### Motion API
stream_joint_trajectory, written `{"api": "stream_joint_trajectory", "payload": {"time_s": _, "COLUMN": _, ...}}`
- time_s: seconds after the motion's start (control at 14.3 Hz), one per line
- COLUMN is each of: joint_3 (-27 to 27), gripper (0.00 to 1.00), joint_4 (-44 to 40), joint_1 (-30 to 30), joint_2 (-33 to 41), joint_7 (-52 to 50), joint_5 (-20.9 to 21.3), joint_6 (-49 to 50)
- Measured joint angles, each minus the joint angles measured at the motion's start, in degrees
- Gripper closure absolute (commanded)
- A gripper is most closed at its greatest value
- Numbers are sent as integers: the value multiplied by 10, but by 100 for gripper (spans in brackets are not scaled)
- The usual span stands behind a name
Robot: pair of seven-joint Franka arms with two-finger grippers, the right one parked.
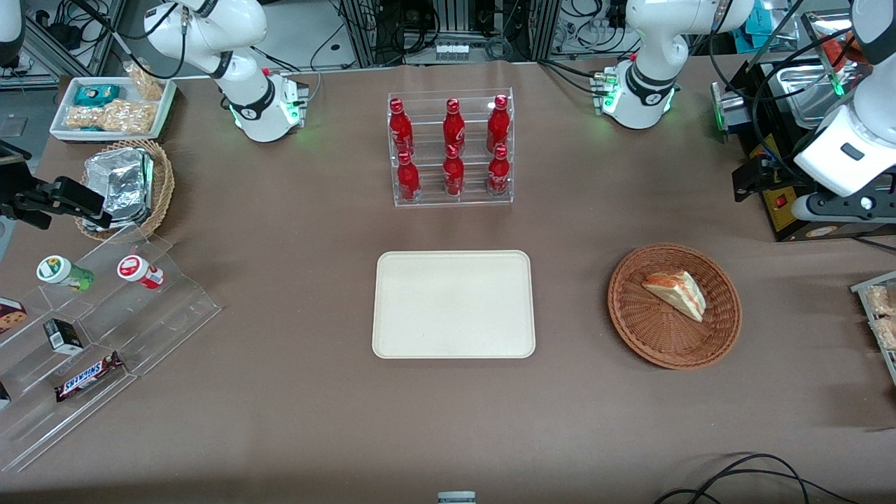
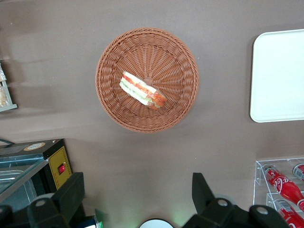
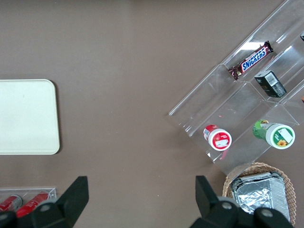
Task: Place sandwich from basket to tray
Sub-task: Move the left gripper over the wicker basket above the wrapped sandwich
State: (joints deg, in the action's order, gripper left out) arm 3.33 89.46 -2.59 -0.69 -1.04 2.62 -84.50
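Sandwich [image 1: 675, 292] is being shown in the front view lying inside the reddish-brown basket [image 1: 637, 329], toward the working arm's end of the desk [image 1: 294, 406]. The cream tray [image 1: 453, 304] is lying bare at the middle of the desk, well apart from the basket, with a clear rack of red bottles [image 1: 452, 148] standing farther from the front camera than the tray. The working arm is being held high at the edge of this view, and its claw is being made out there.

In the left wrist view, the basket [image 2: 114, 104] is being seen from above with the sandwich [image 2: 141, 90] resting near its centre, filling layers facing up. The claw [image 2: 137, 197] is hovering well above the desk with its fingers [image 2: 71, 194] spread wide and nothing between them. A corner of the tray [image 2: 278, 76] is also being caught.

In the right wrist view, only the tray [image 3: 26, 116] is being shown of the task's things.

The reach toward the sandwich is judged to be in hand, with nothing grasped yet. Next, the claw needs to be lowered over the wedge, lined up across its narrow sides, and closed gently.
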Motion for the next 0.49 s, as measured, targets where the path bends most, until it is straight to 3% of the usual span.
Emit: {"api": "stream_joint_trajectory", "payload": {"time_s": 0.49, "joint_3": 1, "gripper": 0, "joint_4": 11, "joint_1": 0, "joint_2": -9, "joint_7": 0, "joint_5": 0, "joint_6": 15}}
